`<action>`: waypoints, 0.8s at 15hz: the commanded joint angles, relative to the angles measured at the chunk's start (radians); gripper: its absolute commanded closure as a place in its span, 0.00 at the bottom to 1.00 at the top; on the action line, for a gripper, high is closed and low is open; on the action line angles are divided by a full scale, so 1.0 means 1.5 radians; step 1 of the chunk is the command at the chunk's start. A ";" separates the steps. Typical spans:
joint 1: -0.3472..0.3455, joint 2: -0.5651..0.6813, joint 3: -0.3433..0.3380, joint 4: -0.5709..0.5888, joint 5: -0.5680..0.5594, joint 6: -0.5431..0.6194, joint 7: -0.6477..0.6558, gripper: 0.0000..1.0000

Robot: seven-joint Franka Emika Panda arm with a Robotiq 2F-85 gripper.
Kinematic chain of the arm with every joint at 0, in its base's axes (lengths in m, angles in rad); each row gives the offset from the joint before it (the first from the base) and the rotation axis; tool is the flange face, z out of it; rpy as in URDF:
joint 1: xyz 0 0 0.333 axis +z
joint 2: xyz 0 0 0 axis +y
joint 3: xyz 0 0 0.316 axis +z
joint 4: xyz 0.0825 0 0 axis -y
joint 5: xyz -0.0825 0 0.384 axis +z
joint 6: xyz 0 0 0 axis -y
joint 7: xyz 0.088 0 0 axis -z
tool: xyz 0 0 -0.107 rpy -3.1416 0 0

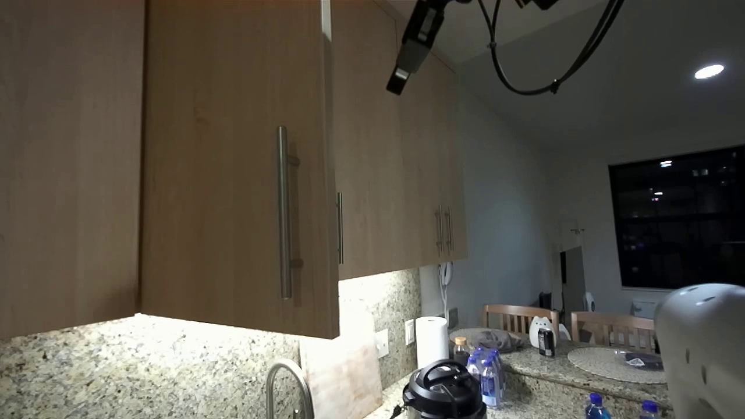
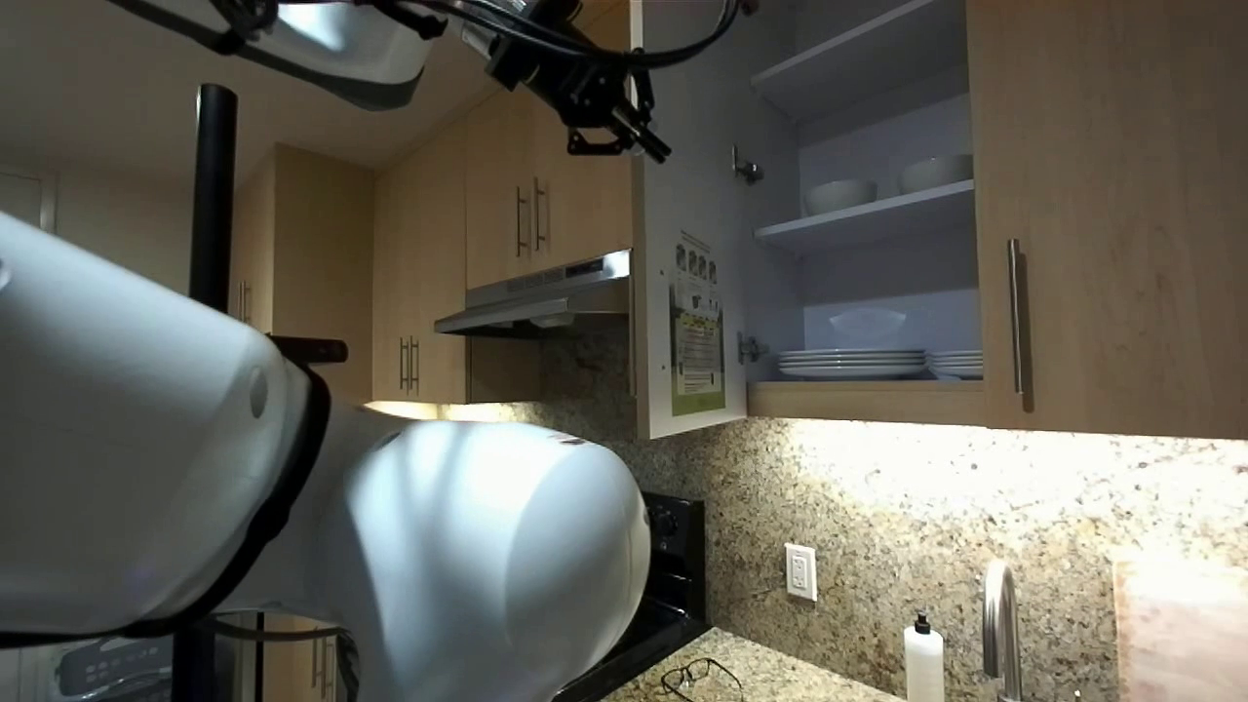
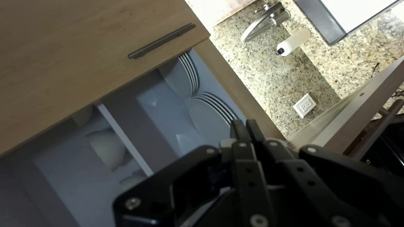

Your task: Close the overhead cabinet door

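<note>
The overhead cabinet door is a tall light-wood panel (image 1: 221, 174) with a long metal bar handle (image 1: 283, 212) near its right edge. It stands swung open. Its white inner face (image 2: 707, 195) with a sticker shows in an exterior view, hinged at the cabinet's left side. In the wrist view the door (image 3: 359, 116) is edge-on at the right, its handle (image 3: 386, 126) beyond it. My gripper (image 3: 245, 124) is shut and empty, in front of the open cabinet, on the inner-face side. In both exterior views its fingertips (image 1: 397, 84) (image 2: 658, 148) are high up; contact with the door cannot be told.
The open cabinet holds plates (image 2: 851, 363) and bowls (image 2: 840, 195) on shelves (image 2: 877, 216). A like closed door (image 2: 1111, 214) with its handle at the left stands beside it. Below are a faucet (image 2: 999, 624) and a soap bottle (image 2: 923, 663); to the left is a range hood (image 2: 546, 297).
</note>
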 commanded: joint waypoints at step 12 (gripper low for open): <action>-0.063 0.073 0.073 0.174 -0.004 -0.021 -0.016 0.93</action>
